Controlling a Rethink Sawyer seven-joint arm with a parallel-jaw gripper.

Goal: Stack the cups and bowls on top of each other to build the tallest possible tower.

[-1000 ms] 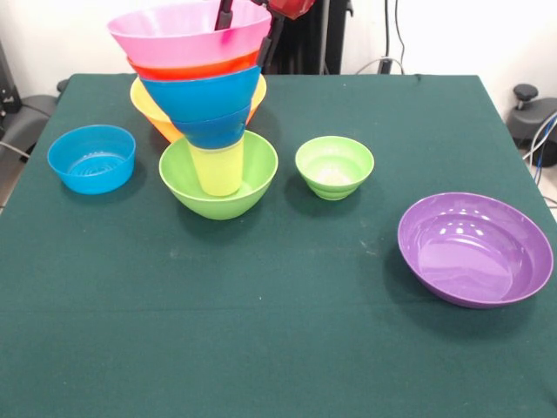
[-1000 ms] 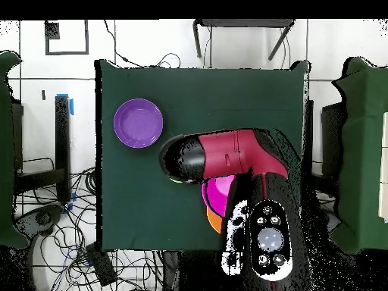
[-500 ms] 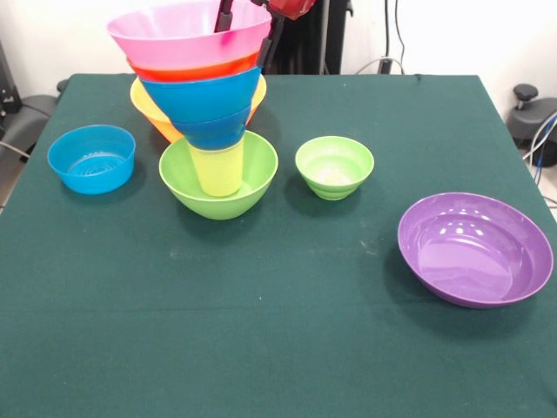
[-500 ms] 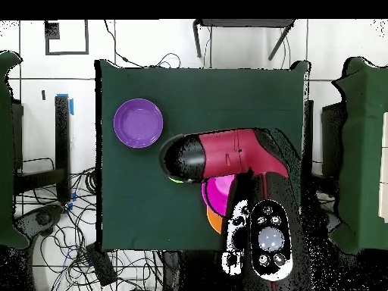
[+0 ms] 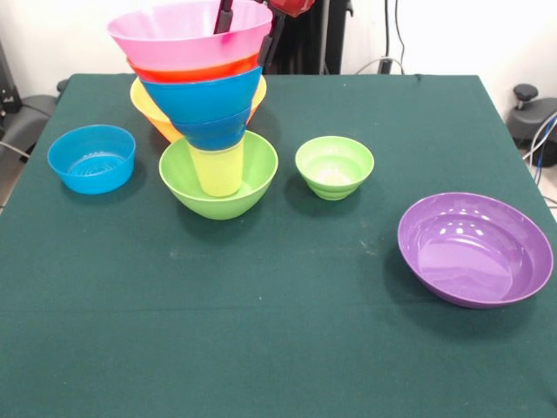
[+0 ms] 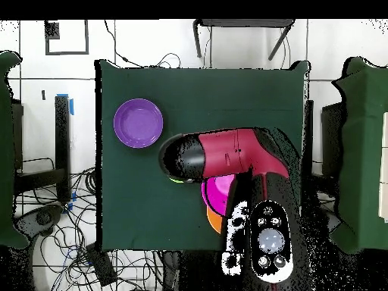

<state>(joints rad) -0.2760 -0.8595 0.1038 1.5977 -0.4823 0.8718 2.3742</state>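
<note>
The tower stands left of centre in the front view: a large lime-green bowl (image 5: 218, 178) holds the pale yellow tumbler (image 5: 217, 167). Stacked above the tumbler are two blue bowls (image 5: 202, 97), a red-orange bowl (image 5: 193, 70) and a pink bowl (image 5: 187, 33). My gripper (image 5: 245, 33) comes down at the top edge, open. One finger (image 5: 224, 16) is inside the pink bowl and the other is outside its right rim. In the overhead view the red arm (image 6: 227, 155) covers the tower, and the pink bowl (image 6: 221, 189) peeks out.
An orange bowl (image 5: 144, 103) sits right behind the tower. A low light-blue bowl (image 5: 91, 158) is at the left. A small lime-green bowl (image 5: 334, 165) is right of the tower, and a wide purple bowl (image 5: 474, 248) (image 6: 138, 123) is nearer the front right.
The gripper has barely moved at the pink bowl's rim. The tower and the loose bowls have not moved.
</note>
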